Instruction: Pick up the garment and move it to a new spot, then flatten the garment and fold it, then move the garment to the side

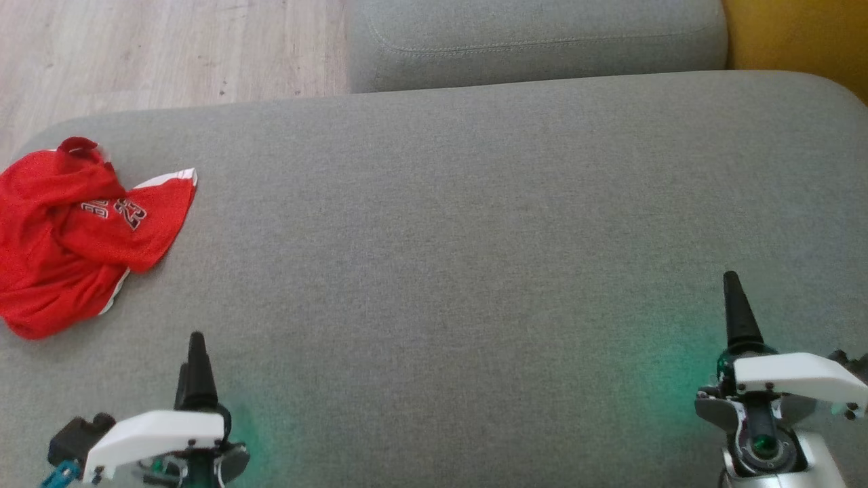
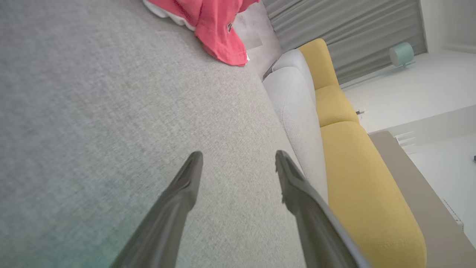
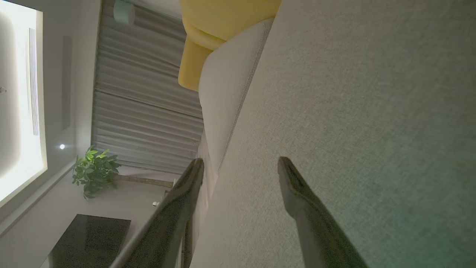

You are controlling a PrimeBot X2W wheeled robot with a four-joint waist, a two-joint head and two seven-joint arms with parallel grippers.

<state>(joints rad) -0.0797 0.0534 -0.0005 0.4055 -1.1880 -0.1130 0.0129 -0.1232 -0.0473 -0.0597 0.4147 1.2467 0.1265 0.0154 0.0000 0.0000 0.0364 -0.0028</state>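
The garment [image 1: 74,230] is a red jersey with white trim and a printed number, lying crumpled at the far left of the grey cushion [image 1: 475,237]. Part of the garment [image 2: 215,29] also shows at the top of the left wrist view. My left gripper [image 1: 193,356] hovers over the cushion's near left, below and to the right of the garment, apart from it. In its own view the left gripper [image 2: 238,158] stands open with nothing between the fingers. My right gripper [image 1: 732,298] is at the near right, and in the right wrist view the right gripper [image 3: 241,165] is open and empty.
A second grey cushion [image 1: 536,41] lies behind the main one. Yellow upholstery [image 1: 800,34] is at the back right. Wooden floor [image 1: 163,47] lies beyond the cushion's far left edge. A potted plant [image 3: 95,173] and a dark screen are off in the room.
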